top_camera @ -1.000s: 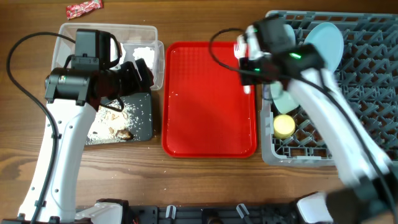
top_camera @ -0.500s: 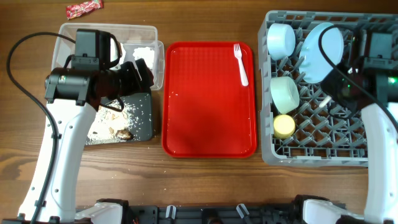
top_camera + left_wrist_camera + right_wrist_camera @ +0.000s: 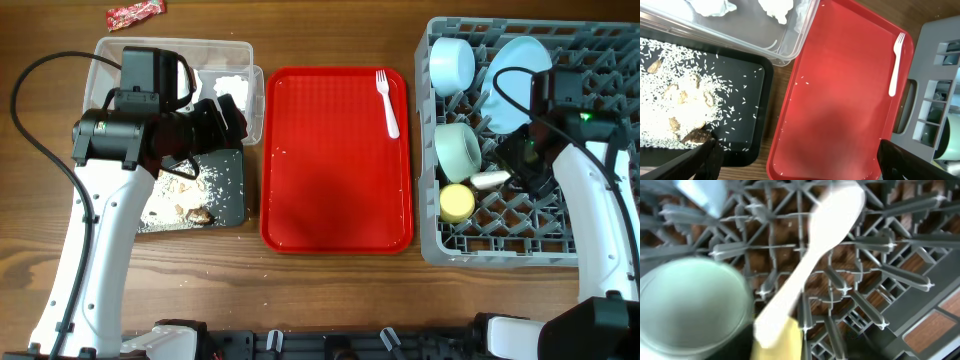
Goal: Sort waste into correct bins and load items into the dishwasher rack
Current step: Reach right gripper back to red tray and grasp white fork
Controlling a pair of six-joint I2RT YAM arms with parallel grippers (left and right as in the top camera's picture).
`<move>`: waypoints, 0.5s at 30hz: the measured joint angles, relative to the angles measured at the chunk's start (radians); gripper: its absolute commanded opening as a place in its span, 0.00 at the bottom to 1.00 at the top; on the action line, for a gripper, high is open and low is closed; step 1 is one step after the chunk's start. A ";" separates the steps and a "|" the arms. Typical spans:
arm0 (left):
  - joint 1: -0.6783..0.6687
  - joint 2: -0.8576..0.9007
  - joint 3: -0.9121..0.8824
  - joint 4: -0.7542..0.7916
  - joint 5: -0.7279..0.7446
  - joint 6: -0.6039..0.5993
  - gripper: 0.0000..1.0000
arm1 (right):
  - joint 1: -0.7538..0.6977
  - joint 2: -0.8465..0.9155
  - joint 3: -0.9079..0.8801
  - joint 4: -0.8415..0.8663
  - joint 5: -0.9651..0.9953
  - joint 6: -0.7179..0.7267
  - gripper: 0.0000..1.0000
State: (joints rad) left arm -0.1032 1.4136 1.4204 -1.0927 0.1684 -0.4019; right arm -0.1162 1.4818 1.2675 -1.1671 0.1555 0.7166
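Grey pegs of the dishwasher rack (image 3: 430, 250) carry a blurred white cutlery piece (image 3: 810, 265) beside the yellow cup (image 3: 457, 203), close by my right pincer (image 3: 522, 158); it is half open and spreading. My left pincer (image 3: 797, 150) is spread wide, holding nothing, above the black tray (image 3: 747, 140) and red serving tray (image 3: 840, 125). Farther lies the fork (image 3: 895, 65); farthest, the red wrapper (image 3: 135, 13) on the counter (image 3: 330, 300), print too small to read

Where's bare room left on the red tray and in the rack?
The red tray is bare except the fork at its far right corner. In the dishwasher rack, open pegs run along the front edge right of the yellow cup; the left column is crowded: two bowls, the cup, a white utensil.
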 measured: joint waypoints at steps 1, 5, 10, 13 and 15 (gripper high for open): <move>0.000 0.000 0.000 0.000 0.000 0.000 1.00 | -0.001 0.000 0.013 -0.001 -0.007 -0.018 0.85; 0.000 0.000 0.000 0.000 0.000 0.000 1.00 | -0.001 -0.018 0.087 -0.021 -0.051 -0.093 0.80; 0.000 0.000 0.000 0.000 0.000 0.000 1.00 | 0.044 -0.076 0.177 -0.018 -0.108 -0.193 0.78; 0.000 0.000 0.000 0.000 0.000 0.000 1.00 | 0.131 -0.097 0.209 0.049 -0.124 -0.248 0.78; 0.000 0.000 0.000 0.000 0.000 0.000 1.00 | 0.203 -0.095 0.214 0.114 -0.127 -0.275 0.79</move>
State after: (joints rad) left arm -0.1032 1.4136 1.4204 -1.0924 0.1684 -0.4019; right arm 0.0864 1.3869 1.4815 -1.0531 0.0288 0.4416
